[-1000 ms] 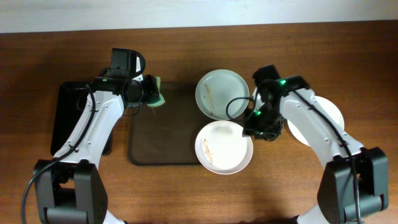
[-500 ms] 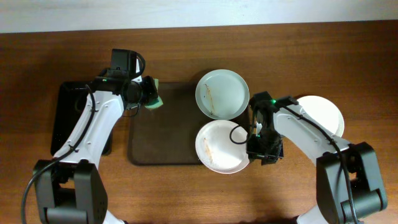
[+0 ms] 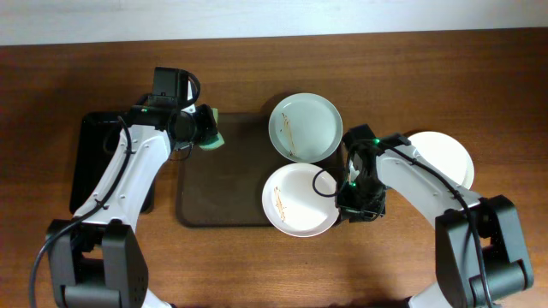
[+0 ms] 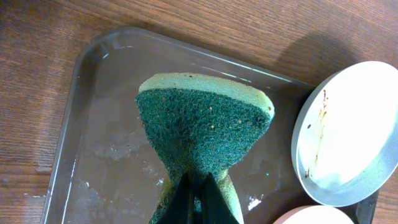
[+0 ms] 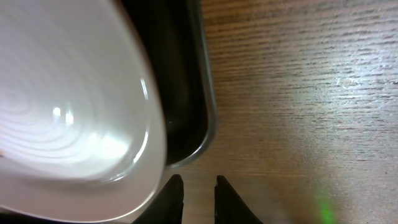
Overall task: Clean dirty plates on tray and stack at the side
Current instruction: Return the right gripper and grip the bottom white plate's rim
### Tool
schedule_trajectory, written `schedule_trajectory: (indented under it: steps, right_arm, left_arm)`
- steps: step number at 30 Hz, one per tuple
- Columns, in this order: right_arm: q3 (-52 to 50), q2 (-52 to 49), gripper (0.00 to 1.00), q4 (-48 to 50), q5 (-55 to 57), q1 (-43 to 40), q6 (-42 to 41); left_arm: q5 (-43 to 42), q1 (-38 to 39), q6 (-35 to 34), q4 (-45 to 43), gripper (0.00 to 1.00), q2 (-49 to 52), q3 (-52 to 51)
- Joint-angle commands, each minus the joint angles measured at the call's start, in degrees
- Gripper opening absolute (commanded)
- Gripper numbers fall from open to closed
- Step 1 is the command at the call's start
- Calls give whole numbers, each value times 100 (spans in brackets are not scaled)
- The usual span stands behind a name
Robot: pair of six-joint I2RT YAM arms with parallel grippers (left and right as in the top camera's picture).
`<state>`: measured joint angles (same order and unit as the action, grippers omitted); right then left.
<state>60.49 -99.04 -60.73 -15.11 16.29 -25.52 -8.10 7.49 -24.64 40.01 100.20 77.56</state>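
Observation:
The dark brown tray (image 3: pixel 218 184) lies mid-table. A pale blue-green plate (image 3: pixel 306 128) with a brown smear sits on its far right corner. A smeared white plate (image 3: pixel 300 199) overhangs its near right edge. Another white plate (image 3: pixel 445 158) lies on the table at the right. My left gripper (image 3: pixel 204 130) is shut on a green sponge (image 4: pixel 199 124) above the tray's far left corner (image 4: pixel 99 124). My right gripper (image 3: pixel 355 204) is low beside the near white plate's right rim (image 5: pixel 68 112), fingers (image 5: pixel 198 190) a narrow gap apart with only wood between them.
A smaller black tray (image 3: pixel 86 162) lies at the far left under my left arm. The brown tray's rim (image 5: pixel 205 112) runs just ahead of my right fingers. Bare wooden table lies to their right.
My right gripper came down from near the right-hand plate to the near white plate's rim. That plate has slid slightly left onto the tray. The left arm has barely moved.

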Motion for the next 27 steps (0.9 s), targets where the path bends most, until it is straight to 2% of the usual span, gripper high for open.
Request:
schedule_trajectory:
  steps: [1,4,8,12,15,20,27]
  right_arm:
    - [168,260,27,37,0,26,-37]
    - [168,258,36,133,39,28,-55]
    - [166,256,40,525,90,256,-273]
    - [166,179,45,605,719,623,-678]
    - [164,116,44,507,1064,776,-807]
    - [155,116,24,623,1117,778,-807]
    - [140,50,23,699,1198,780,-802]
  left_arm:
    - [46,13,94,-22,1,20,7]
    - [46,13,96,-11,1,20,7]
    - [46,13,96,-13,1,20,7]
    - [46,15,94,-26,1,20,7]
    - [46,13,94,-26,1,20,7]
    - [46,13,94,-28,1,20,7]
    - [46,13,94,-35,1,20,7]
